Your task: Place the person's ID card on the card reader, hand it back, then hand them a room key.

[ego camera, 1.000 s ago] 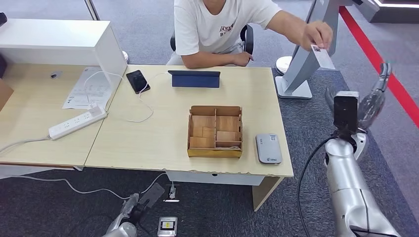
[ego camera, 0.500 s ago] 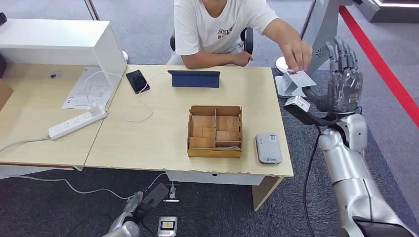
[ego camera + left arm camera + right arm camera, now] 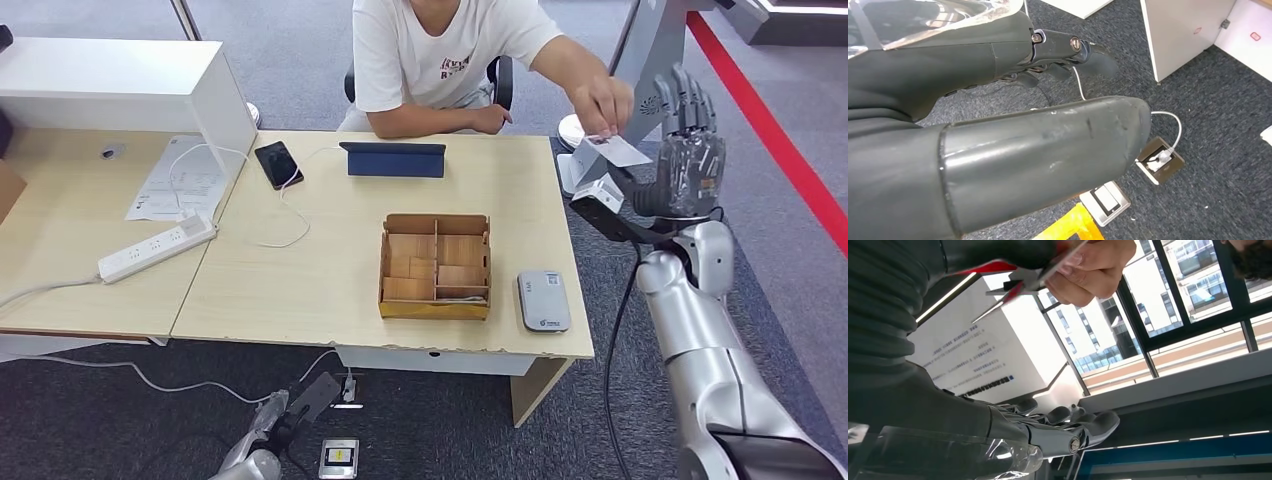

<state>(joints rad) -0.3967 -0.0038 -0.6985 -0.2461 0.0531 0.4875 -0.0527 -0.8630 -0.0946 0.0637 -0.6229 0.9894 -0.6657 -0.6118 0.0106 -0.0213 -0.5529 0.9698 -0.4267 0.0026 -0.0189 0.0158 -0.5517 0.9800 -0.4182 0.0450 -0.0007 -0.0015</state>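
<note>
While the person's hand (image 3: 603, 103) holds the ID card (image 3: 618, 151) out past the far right corner of the surface (image 3: 320, 270), the right hand (image 3: 688, 150) stands raised just beside it, palm toward the card, fingers (image 3: 685, 100) upright and apart, holding nothing. The card lies on the side of that hand toward the surface, very near the thumb; whether they touch cannot be told from the head view. It sits roughly flat, slightly tilted, with its long axis running across from the person's fingertips toward the robot's palm, the free short edge pointing at the hand. In the right wrist view the card (image 3: 1048, 267) shows edge-on, pinched in the person's fingers, at the thumb's tip. My judgement is that the coming move turns on this small gap: the thumb and fingers must close on the free end. The right hand is plainly the nearer one; the left hand (image 3: 998, 150) hangs low over the carpet by the floor socket (image 3: 1160, 160), not gripping anything. The card reader (image 3: 543, 300) waits near the surface's front right edge, beside the wooden tray (image 3: 436, 308).
</note>
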